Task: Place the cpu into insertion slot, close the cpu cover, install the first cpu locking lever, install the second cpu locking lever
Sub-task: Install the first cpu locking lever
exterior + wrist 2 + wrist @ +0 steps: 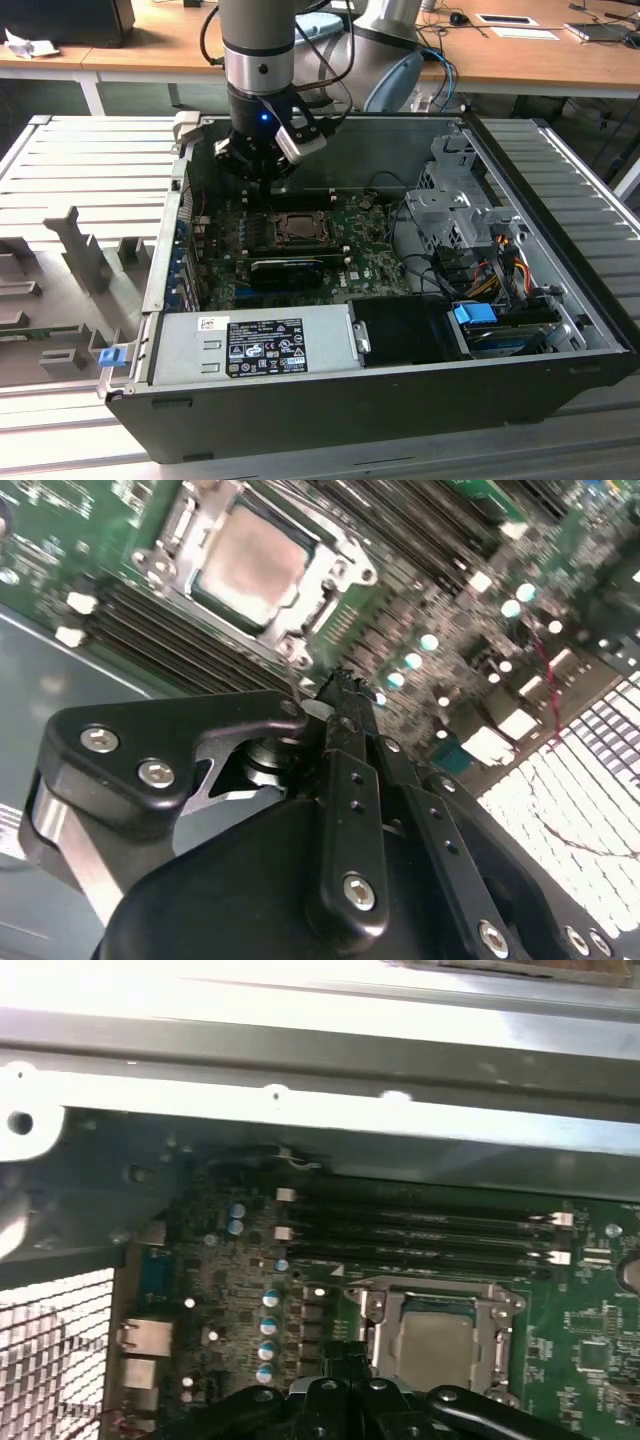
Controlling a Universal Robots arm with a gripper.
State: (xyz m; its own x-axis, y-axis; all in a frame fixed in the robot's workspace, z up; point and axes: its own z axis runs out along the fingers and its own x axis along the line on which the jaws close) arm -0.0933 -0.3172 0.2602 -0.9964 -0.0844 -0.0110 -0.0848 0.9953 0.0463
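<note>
The cpu (250,565) (435,1347), a pale grey-beige square, lies flat in the insertion slot (298,227) on the green board. The silver cpu cover (440,1290) (335,555) is down around it, framing the chip's face. My gripper (340,692) (345,1360) (262,172) hovers above the board just beside the socket, toward the case's back wall. Its black fingers are shut together with nothing between them. I cannot make out how the locking levers stand.
Black memory slots (420,1230) run between the socket and the case's metal back wall (300,1060). A black card (290,268) lies in front of the socket. The power supply (255,345) and drive cage (455,215) fill the case's front and the exterior view's right.
</note>
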